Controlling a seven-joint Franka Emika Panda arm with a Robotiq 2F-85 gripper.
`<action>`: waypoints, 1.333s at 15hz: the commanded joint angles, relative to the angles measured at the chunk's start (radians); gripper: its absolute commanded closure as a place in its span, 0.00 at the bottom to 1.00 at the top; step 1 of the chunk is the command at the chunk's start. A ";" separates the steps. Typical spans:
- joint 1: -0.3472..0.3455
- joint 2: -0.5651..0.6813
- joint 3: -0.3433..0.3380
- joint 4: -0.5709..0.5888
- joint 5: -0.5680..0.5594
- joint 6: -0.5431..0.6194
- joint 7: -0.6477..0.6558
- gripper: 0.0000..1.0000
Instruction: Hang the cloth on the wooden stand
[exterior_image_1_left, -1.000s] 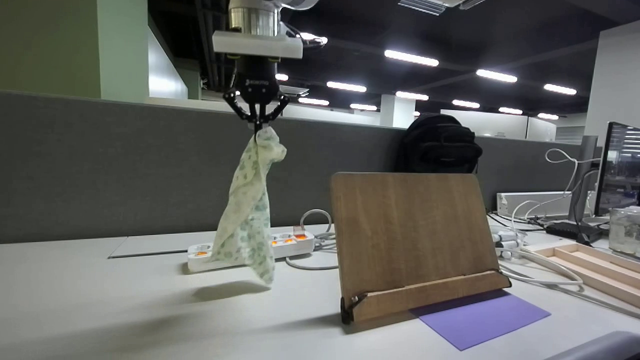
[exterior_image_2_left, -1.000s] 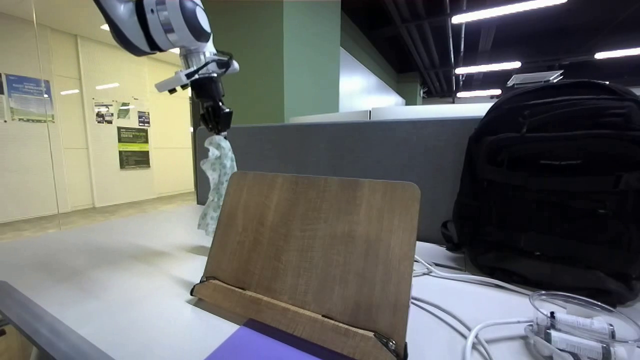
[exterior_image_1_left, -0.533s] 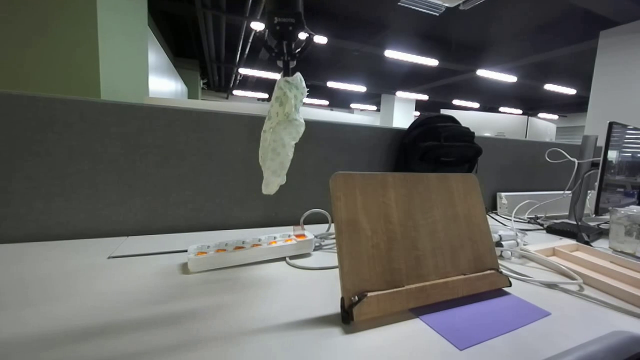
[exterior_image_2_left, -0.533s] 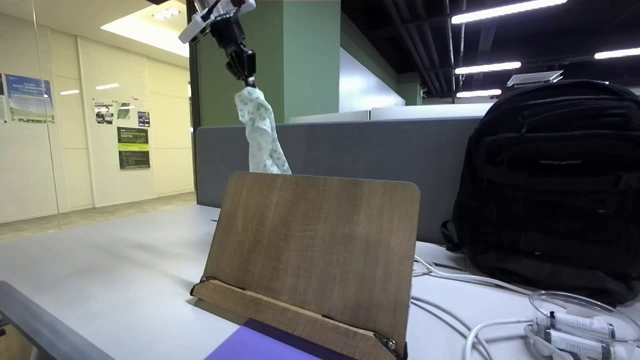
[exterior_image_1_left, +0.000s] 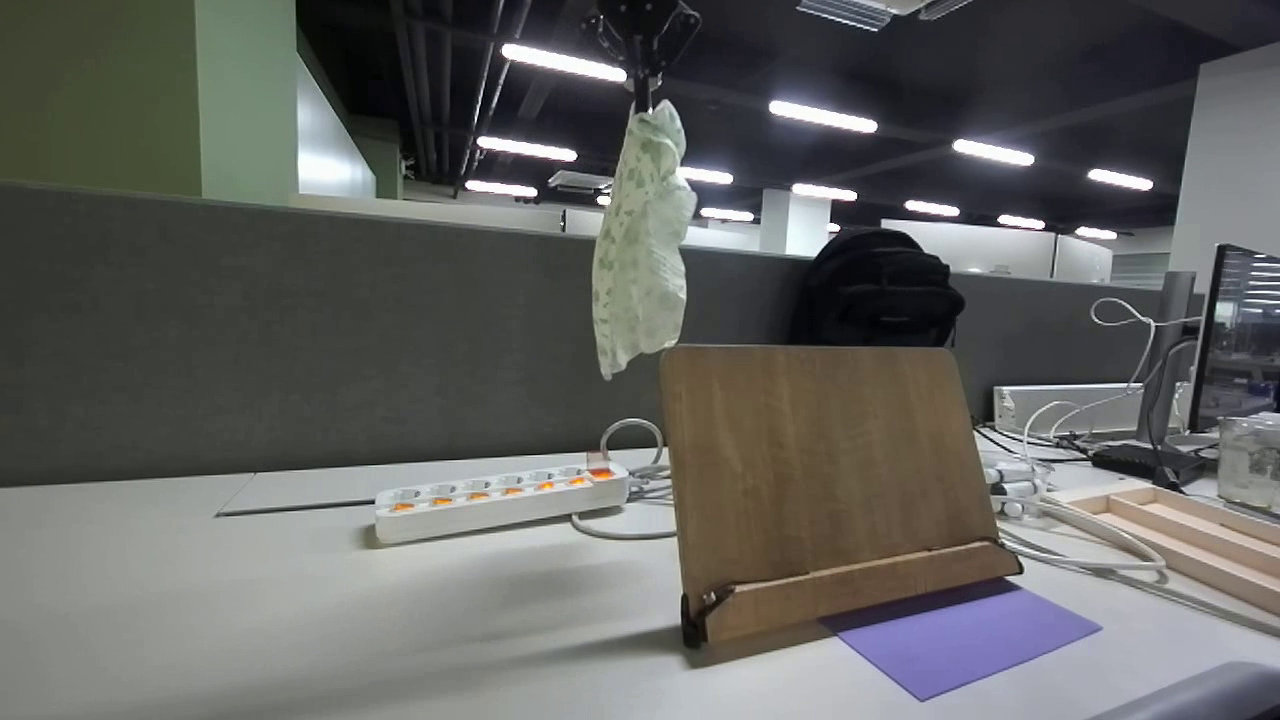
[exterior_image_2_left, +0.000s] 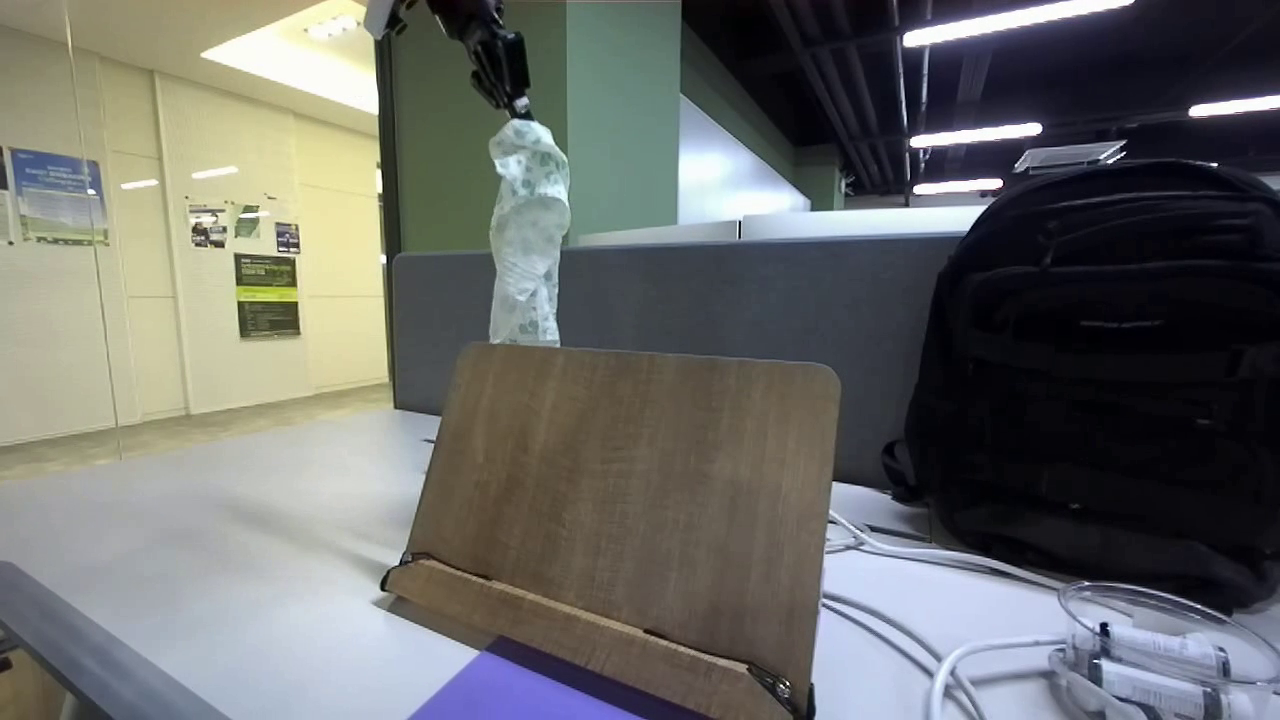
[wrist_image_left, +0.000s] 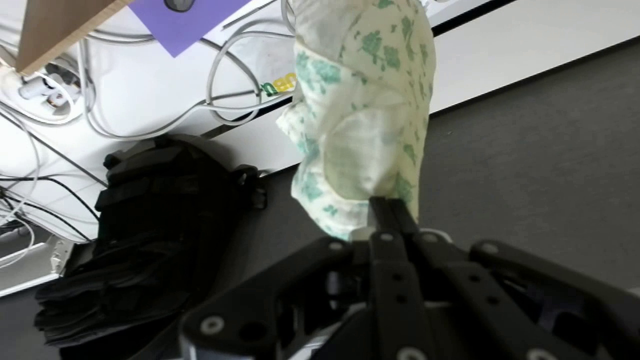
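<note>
You held the cloth (exterior_image_1_left: 640, 245) pinched in the gripper (exterior_image_1_left: 641, 104) above the table (exterior_image_1_left: 280, 610), open air under the cloth's lower edge. In an exterior view the wooden stand (exterior_image_2_left: 630, 480), nearer and right, hid that edge.

From my remote post I find the gripper (wrist_image_left: 391, 204) black, its linkages (wrist_image_left: 270, 281) angular. In the wrist view I note bright round screw heads (wrist_image_left: 212, 325) on them, dark holes (wrist_image_left: 401, 299) along flat inner bars (wrist_image_left: 400, 320), and slim, square-ended fingers (wrist_image_left: 382, 215). In an exterior view I log a white fitting (exterior_image_2_left: 380, 18) left of the black wrist body (exterior_image_2_left: 468, 18).
</note>
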 joint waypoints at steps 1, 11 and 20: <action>-0.061 -0.136 0.033 -0.125 -0.008 -0.031 0.071 1.00; -0.142 -0.196 0.054 -0.313 0.180 -0.046 -0.013 1.00; -0.176 -0.249 0.069 -0.364 0.129 -0.035 -0.003 1.00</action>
